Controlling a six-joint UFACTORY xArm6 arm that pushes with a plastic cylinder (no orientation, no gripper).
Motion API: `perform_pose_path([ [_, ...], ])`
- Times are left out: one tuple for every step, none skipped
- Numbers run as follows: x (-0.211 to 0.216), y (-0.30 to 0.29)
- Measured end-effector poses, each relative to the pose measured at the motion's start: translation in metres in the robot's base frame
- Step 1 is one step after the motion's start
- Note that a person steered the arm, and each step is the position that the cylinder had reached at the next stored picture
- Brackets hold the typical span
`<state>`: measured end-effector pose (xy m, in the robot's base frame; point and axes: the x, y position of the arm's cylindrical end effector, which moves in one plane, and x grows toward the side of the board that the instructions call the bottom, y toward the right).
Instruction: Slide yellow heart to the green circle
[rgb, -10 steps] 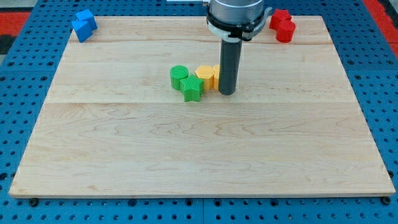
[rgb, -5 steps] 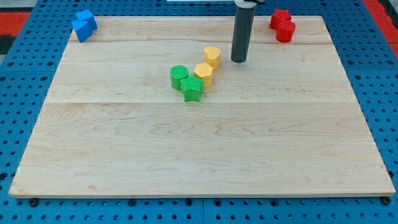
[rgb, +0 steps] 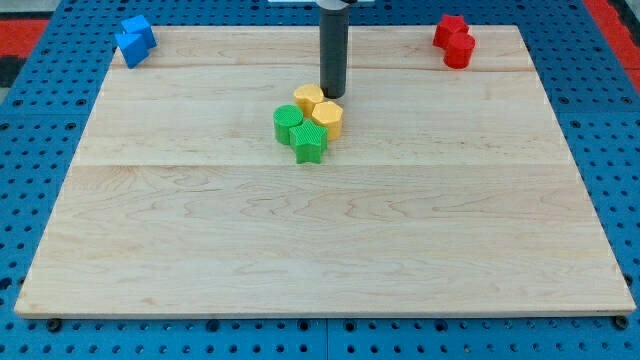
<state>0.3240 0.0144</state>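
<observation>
The wooden bench (rgb: 320, 240) fills most of the view, a pale board of wide planks lying on a blue pegboard (rgb: 30, 200) that shows around its edges.

The arm's dark rod (rgb: 332, 50) comes down from the view's top edge, a little right of centre, standing upright. It carries no grasping tool, only the rod, so nothing opens or closes. My tip (rgb: 332, 95) rests at the 2 o'clock side of the upper yellow block, touching it or just beside it; which cannot be told.

Four small blocks sit bunched together near the middle of the bench's upper half. The green circle (rgb: 288, 124) is at the cluster's 9 o'clock side. The green star-like block (rgb: 309, 145) sits at 6 o'clock. Two yellow blocks fill the rest: one (rgb: 308, 99) at 12 o'clock, touching the green circle's upper right, and the other (rgb: 328, 117) at 3 o'clock, against the green star-like block. The one at 12 o'clock is the yellow heart.

Well apart from them, a pair of blue blocks (rgb: 133, 40) sits at the bench's 10 o'clock corner, and a pair of red blocks (rgb: 455, 41) at its 2 o'clock corner.
</observation>
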Motion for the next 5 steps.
perform_pose_path([
  [-0.024, -0.009],
  [-0.028, -0.023],
  [-0.011, -0.023],
  [0.003, -0.023],
  [0.004, -0.023],
])
